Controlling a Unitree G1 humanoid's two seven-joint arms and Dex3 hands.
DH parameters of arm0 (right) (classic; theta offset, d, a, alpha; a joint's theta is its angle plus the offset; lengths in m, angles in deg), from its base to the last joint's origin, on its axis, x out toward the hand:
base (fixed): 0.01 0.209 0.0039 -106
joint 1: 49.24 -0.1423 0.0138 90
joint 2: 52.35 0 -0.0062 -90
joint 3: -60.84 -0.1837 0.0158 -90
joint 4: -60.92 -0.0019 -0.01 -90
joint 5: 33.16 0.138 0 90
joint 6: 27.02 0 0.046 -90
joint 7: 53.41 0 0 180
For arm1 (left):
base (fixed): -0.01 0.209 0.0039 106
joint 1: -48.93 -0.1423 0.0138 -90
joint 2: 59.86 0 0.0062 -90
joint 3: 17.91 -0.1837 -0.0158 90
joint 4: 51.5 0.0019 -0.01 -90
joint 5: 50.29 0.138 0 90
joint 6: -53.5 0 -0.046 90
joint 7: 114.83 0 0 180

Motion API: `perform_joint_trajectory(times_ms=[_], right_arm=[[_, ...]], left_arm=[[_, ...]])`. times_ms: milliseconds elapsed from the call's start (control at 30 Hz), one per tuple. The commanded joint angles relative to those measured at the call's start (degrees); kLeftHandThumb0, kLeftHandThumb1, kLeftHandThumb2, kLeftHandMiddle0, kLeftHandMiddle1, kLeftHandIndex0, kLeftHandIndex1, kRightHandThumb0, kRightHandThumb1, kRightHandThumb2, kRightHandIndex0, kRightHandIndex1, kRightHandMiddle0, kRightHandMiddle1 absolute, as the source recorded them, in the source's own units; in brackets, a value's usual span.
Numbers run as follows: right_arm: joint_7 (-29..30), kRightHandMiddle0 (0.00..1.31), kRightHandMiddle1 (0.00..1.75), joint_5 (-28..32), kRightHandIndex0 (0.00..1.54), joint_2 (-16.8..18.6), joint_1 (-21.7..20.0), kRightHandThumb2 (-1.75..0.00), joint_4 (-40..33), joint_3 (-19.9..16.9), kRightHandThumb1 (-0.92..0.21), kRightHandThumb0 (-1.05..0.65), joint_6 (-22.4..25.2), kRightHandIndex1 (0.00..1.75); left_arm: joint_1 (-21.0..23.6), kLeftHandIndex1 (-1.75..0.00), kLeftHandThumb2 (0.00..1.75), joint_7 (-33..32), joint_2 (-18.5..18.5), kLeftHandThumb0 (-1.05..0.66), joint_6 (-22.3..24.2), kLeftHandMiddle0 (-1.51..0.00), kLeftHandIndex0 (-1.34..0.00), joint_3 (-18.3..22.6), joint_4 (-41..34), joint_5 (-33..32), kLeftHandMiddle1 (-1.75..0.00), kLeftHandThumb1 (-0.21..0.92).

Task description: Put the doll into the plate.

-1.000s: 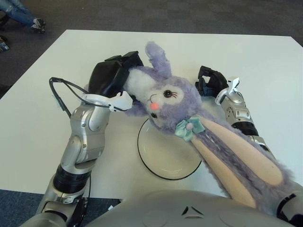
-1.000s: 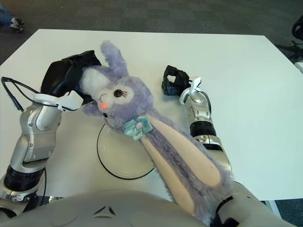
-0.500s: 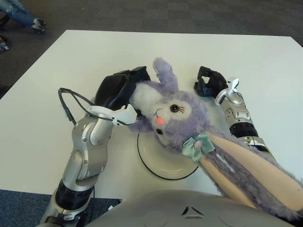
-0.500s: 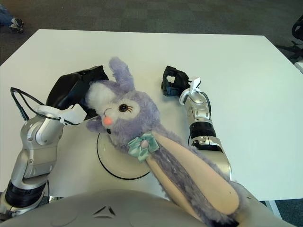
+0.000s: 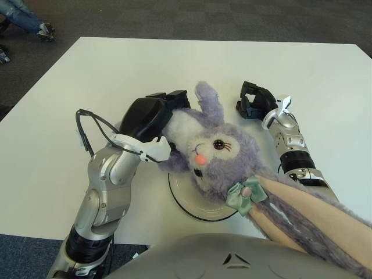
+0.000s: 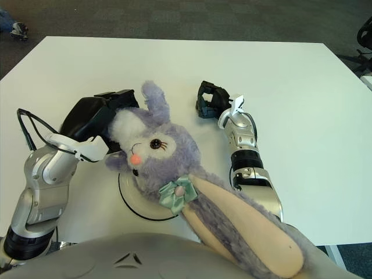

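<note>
A robot's left hand (image 5: 152,114) grips a purple plush rabbit, the doll (image 5: 224,160), by its white-and-purple body, below the chin, fingers closed on the fur. The grasp at the body leaves the face and long ears clear of the fingers, so the doll can be lowered face up. Just below and toward the robot from this hand, the doll's head hangs over the far edge of a round white plate (image 5: 195,204) with a dark rim. Whether the head touches the plate cannot be told. One limb points up beside the hand's fingers. A mint bow (image 5: 246,193) sits at the base of the ears, over the plate's right side. The long ears with pale insides trail off to the right and toward the robot, beyond the plate, so the doll is judged only partly over it and not yet set down.

The right hand (image 6: 210,99) shows farther out on the table, to the right of the doll's raised limb, idle, dark fingers curled inward around nothing.

Everything happens on a plain white table (image 5: 75,70) with squared edges. Around it is dark grey carpet (image 6: 232,17). At the top left corner, someone's jeans and shoe (image 5: 45,28) show.
</note>
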Motion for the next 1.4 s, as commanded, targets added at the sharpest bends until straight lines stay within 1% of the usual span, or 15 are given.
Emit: perform_joint_trajectory(times_ms=[0, 400, 900, 1367], right_arm=[[0.0, 0.69, 1.75, -0.2, 1.31, 0.4, 2.0, -1.43, 0.2, 0.5, -0.23, -0.51, 1.4, 1.75], [0.8, 0.69, 1.75, -0.1, 1.3, 0.8, 2.1, -1.43, 0.2, 0.4, -0.23, -0.52, 1.5, 1.75], [4.0, 0.68, 1.75, 0.3, 1.29, 1.4, 3.3, -1.42, -2.9, -0.5, -0.23, -0.51, 2.7, 1.75], [6.9, 0.68, 1.75, -0.3, 1.29, 1.1, 5.7, -1.42, -6.9, -0.5, -0.24, -0.51, 3.3, 1.75]], left_arm=[[-0.7, -1.75, 1.66, 1.0, -0.2, 0.6, -0.6, -0.85, -1.04, -0.1, -1.0, -0.6, -1.75, 0.03], [-1.6, -1.75, 1.65, 0.5, -1.0, 0.59, -1.1, -0.84, -1.03, -0.2, 0.2, -1.2, -1.75, 0.05], [-0.6, -1.75, 1.64, 0.2, -0.9, 0.59, -2.5, -0.83, -1.01, 0.7, 1.8, -1.2, -1.75, 0.05], [1.1, -1.75, 1.64, -2.4, -0.1, 0.59, -7.4, -0.83, -1.01, 2.1, 5.6, -5.1, -1.75, 0.05]])
